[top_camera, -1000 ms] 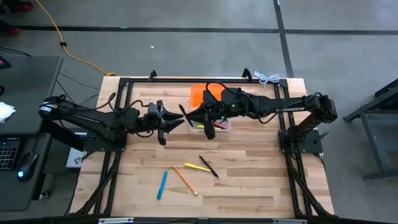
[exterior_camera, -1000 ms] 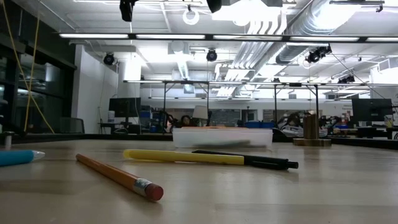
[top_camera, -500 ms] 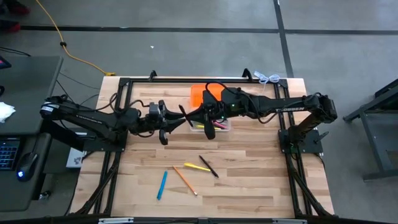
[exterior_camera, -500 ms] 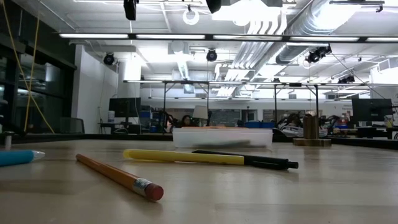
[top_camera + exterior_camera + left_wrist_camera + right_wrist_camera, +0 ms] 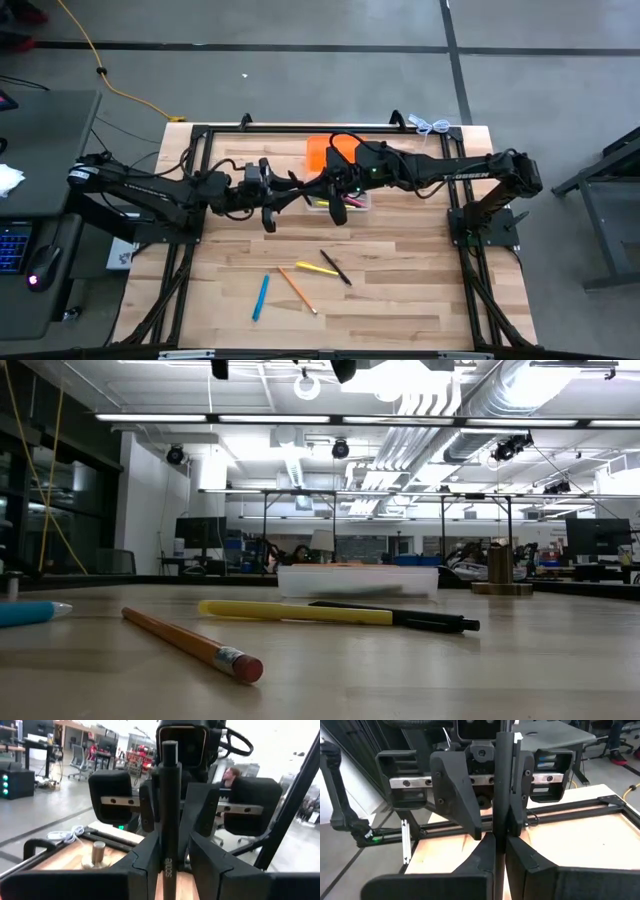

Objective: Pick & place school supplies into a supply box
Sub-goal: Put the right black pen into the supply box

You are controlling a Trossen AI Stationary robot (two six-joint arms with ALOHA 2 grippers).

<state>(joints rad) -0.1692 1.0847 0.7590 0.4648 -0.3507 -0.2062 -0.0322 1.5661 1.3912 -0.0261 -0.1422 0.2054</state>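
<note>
Work over the middle of the wooden desk [image 5: 400, 290], where both arms meet just beside the clear supply box [image 5: 352, 203], with its orange lid [image 5: 318, 150] lying flat behind it. Judged as a carry to the box with both arms crowded face to face, so move one arm at a time and give the other room first. Left end effector [image 5: 285, 192] still part open around an upright dark pen [image 5: 169, 805]; right end effector [image 5: 325, 186] closed tight on a thin dark stick [image 5: 500, 780]. Cannot tell whether these are one and the same item reached from both sides; if so, let go with one side only once the other's hold is sure. Bring the tip low over the open tub before releasing, lengthwise along the box, so nothing bounces off the rim or tips the light plastic. As for looks: a shallow clear tub with rounded corners, pale against the wood, with a few pens already inside. Pen in the left end effector slim, round, matt black, flat-ended, with small pale print near the fingers. Not yet collected, well apart towards the desk's front: a blue pen [image 5: 260, 296], an orange pencil [image 5: 297, 290] with a red eraser, a yellow pen [image 5: 316, 268] and a black pen [image 5: 335, 267], the last two touching.
</note>
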